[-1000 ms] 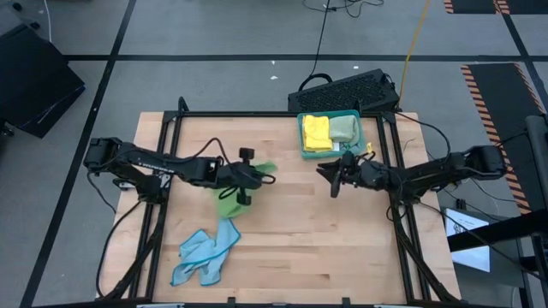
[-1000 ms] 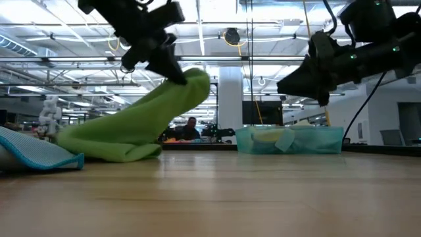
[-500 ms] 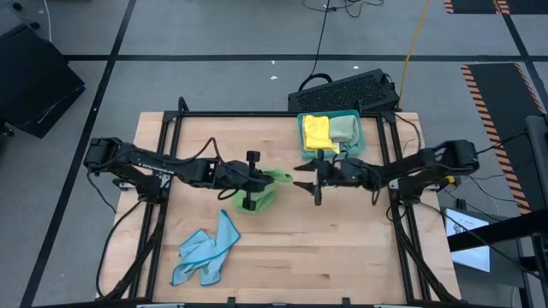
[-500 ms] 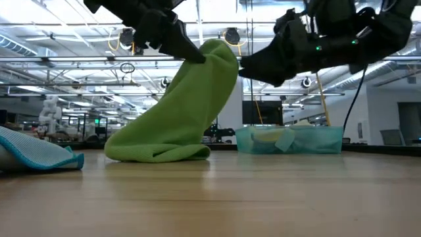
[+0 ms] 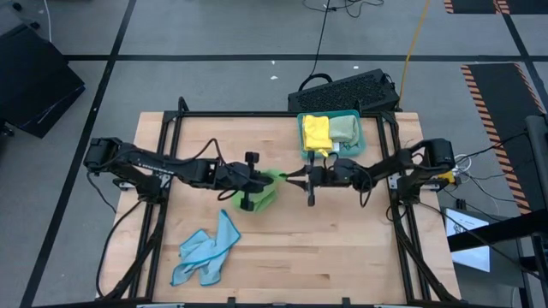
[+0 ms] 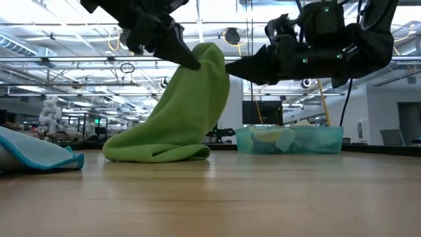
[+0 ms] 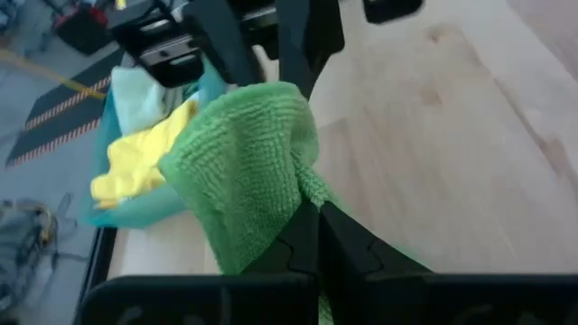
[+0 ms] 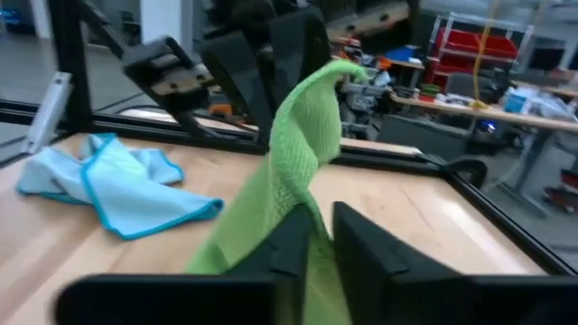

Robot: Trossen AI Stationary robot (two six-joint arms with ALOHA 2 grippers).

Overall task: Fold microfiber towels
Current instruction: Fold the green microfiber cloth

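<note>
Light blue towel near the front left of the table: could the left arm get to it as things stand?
Probably not straight away. The left gripper is shut on the bright green towel, holding it lifted mid-table with the right gripper at its edge. The light blue towel lies uncovered on the left arm's side, so letting go would free the way.

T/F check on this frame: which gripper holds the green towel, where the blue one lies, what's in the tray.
1. The left gripper is shut on the bright green microfiber towel, lifting one end. True.
2. The green towel hangs wholly clear of the wooden table. False: its lower part rests on the table.
3. The light blue microfiber towel lies in the teal plastic tray. False: it lies crumpled on the table, near the front edge.
4. A yellow cloth sits in the tray. True.
5. The right gripper is at the green towel's raised end. True.
</note>
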